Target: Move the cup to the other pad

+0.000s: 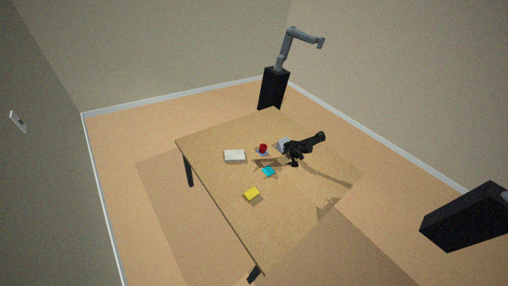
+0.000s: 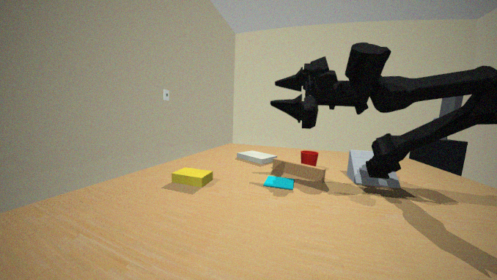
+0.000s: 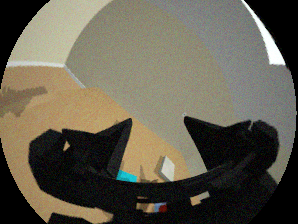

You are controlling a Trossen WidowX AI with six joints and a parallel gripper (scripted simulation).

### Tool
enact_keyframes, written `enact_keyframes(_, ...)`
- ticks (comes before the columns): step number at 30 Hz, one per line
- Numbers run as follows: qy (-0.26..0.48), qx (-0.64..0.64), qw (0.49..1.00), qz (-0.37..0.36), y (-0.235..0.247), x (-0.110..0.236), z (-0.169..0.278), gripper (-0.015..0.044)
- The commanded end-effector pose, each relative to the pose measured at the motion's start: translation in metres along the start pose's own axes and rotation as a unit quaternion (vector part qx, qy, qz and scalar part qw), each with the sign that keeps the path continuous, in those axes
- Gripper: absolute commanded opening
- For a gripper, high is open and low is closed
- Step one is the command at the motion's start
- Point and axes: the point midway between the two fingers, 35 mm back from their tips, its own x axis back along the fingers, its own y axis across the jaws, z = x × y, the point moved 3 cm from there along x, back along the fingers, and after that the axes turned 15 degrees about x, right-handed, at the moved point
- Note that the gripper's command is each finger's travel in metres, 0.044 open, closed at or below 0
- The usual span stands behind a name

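Observation:
A red cup (image 1: 263, 147) (image 2: 309, 157) stands upright on a bluish pad (image 1: 267, 153) near the middle of the table. I cannot see inside it, so any marbles are hidden. A cyan pad (image 1: 268, 171) (image 2: 279, 182) lies flat nearer the front, and shows in the wrist view (image 3: 127, 176) below the fingers. A low wooden block (image 2: 298, 169) lies between the cup and the cyan pad. My gripper (image 2: 278, 93) (image 1: 288, 149) (image 3: 158, 120) is open and empty. It points level, high above the table, to the right of the cup and apart from it.
A yellow block (image 1: 251, 193) (image 2: 192, 177) lies at the front left and a white block (image 1: 234, 155) (image 2: 256, 157) left of the cup. A grey wedge (image 1: 282, 144) (image 2: 355, 165) stands by my arm's base. A second grey arm (image 1: 300, 37) stands on a black pedestal beyond the table.

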Motion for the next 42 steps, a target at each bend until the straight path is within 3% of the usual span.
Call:
enact_keyframes(1,0.007,0.007,1.0,-0.001,0.0,-0.002,0.003,0.0374)
enact_keyframes(4,0.107,0.095,0.989,-0.024,-0.008,-0.021,0.043,0.0295)
enact_keyframes(10,0.299,0.234,0.914,-0.141,-0.029,-0.033,0.139,0.0148)
enact_keyframes(18,0.415,0.272,0.798,-0.341,-0.05,-0.005,0.231,0.0148)
enact_keyframes(24,0.412,0.228,0.727,-0.499,-0.058,0.036,0.28,0.0148)
enact_keyframes(30,0.314,0.13,0.695,-0.634,-0.061,0.084,0.309,0.0148)
enact_keyframes(33,0.275,0.101,0.696,-0.655,-0.061,0.09,0.311,0.0148)
enact_keyframes(42,0.275,0.101,0.696,-0.655,-0.06,0.09,0.311,0.0148)
